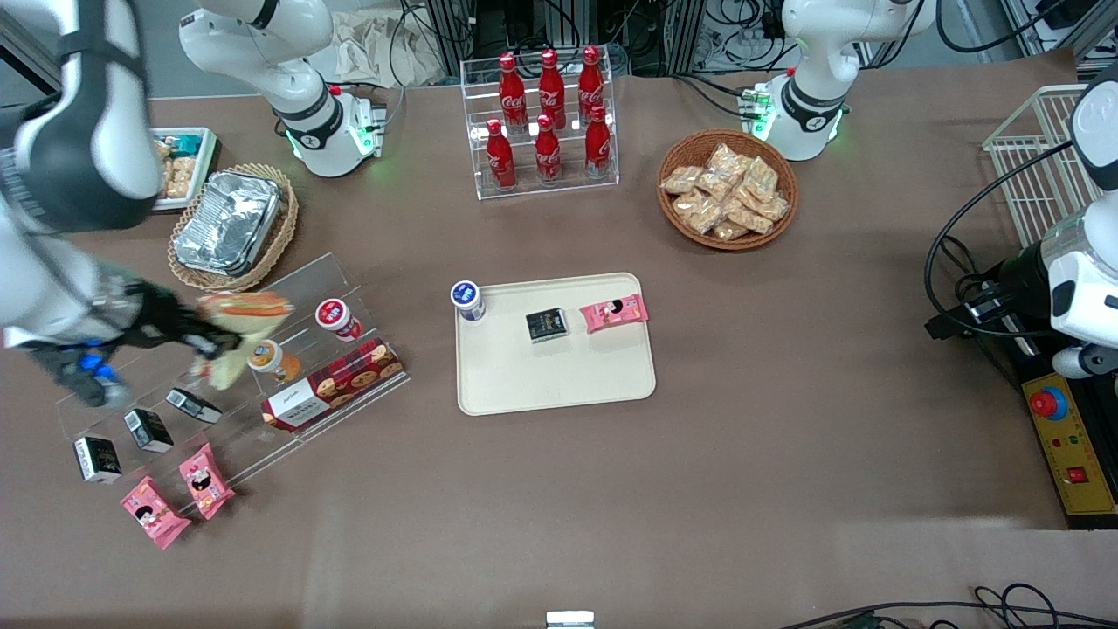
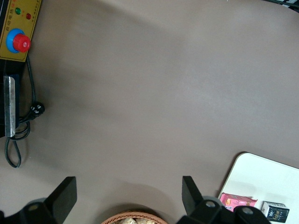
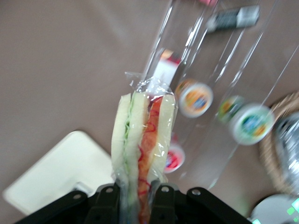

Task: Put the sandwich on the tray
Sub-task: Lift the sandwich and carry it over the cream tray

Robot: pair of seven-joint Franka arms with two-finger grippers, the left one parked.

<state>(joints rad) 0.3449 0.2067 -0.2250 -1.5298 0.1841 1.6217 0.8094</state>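
My right gripper [image 1: 203,339] is shut on the sandwich [image 1: 236,325], a clear-wrapped wedge of white bread with red-orange and green filling. It holds the sandwich in the air above the clear stepped display rack [image 1: 288,288]. In the right wrist view the sandwich [image 3: 142,135] sticks out from between the two fingers [image 3: 107,200]. The cream-beige tray [image 1: 559,376] lies flat at the table's middle, toward the parked arm from the gripper. It also shows in the right wrist view [image 3: 60,172]. On it lie a black packet [image 1: 547,325] and a pink snack packet [image 1: 615,312].
The rack holds cups [image 1: 337,318], a cookie box [image 1: 334,384], black packets [image 1: 147,429]; pink packets [image 1: 206,480] lie on its front step. A cup [image 1: 467,300] stands at the tray's corner. A foil tray in a basket [image 1: 229,223], a cola rack [image 1: 546,122] and a snack basket [image 1: 728,189] stand farther back.
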